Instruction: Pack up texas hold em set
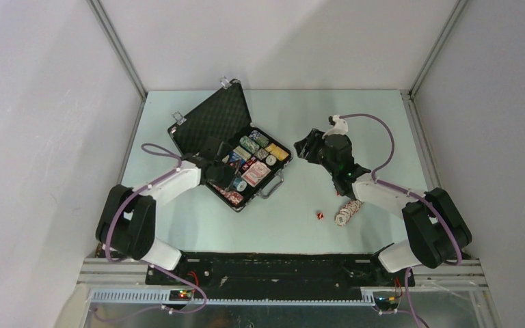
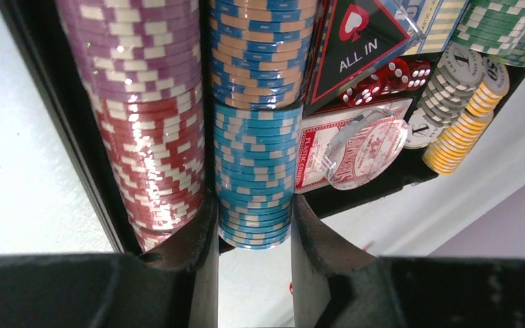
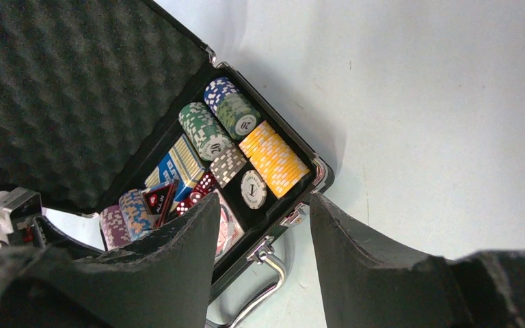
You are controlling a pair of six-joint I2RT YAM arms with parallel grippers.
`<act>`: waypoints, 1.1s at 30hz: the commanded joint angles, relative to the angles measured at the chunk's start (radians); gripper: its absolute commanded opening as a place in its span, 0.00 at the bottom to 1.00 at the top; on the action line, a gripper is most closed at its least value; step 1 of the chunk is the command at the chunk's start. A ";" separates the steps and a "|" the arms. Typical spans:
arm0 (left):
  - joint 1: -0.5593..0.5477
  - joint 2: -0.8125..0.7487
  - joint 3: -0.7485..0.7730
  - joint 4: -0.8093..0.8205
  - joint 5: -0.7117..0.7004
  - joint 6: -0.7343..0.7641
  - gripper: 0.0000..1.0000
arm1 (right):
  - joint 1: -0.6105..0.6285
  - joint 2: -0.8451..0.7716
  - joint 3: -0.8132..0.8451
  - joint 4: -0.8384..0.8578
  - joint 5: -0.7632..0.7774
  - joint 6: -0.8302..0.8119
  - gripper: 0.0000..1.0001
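Note:
The black case [image 1: 212,119] lies open at the table's centre-left, with its foam lid [image 3: 61,89] raised. Rows of poker chips, card decks [image 2: 314,147] and red dice [image 2: 383,78] fill its tray. My left gripper [image 2: 254,225] is at the tray's near-left corner [image 1: 220,171]. It is easing open at the near end of a light-blue chip row [image 2: 254,171], beside the red chips [image 2: 157,157]. My right gripper [image 1: 309,147] hovers open and empty to the right of the case; its fingertips [image 3: 265,205] frame the silver handle [image 3: 260,294]. A loose row of chips [image 1: 347,212] and two red dice [image 1: 320,215] lie on the table.
The loose chips and dice sit near the right arm's forearm, at the front right. Grey enclosure walls stand close on the left, back and right. The case's open lid leans toward the back left, with its latches [image 1: 227,82] at the top edge.

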 commanded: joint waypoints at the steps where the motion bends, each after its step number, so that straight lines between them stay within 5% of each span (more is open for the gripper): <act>1: 0.019 0.045 0.082 -0.046 -0.019 0.115 0.32 | -0.003 -0.017 -0.002 0.038 -0.006 0.003 0.54; 7: 0.015 -0.041 0.076 -0.060 -0.074 0.139 0.91 | -0.005 -0.020 -0.002 0.039 -0.010 -0.008 0.57; 9: 0.013 -0.085 0.064 -0.056 -0.088 0.148 0.98 | -0.004 -0.022 -0.002 0.034 -0.004 -0.008 0.60; 13: 0.004 -0.177 0.047 -0.033 -0.076 0.204 0.95 | -0.004 -0.032 -0.002 0.013 0.010 -0.011 0.64; 17: -0.035 -0.278 0.044 0.047 -0.049 0.479 0.93 | -0.001 -0.095 -0.002 -0.084 0.063 -0.009 0.72; 21: -0.056 -0.432 -0.024 0.150 0.033 0.618 0.99 | -0.036 -0.248 -0.001 -0.337 0.207 0.059 0.97; 26: -0.112 -0.570 -0.178 0.317 0.048 0.745 1.00 | -0.123 -0.433 0.005 -0.783 0.318 0.215 0.99; 33: -0.332 -0.581 -0.318 0.650 0.096 0.893 1.00 | -0.156 -0.595 0.005 -1.039 0.256 0.049 1.00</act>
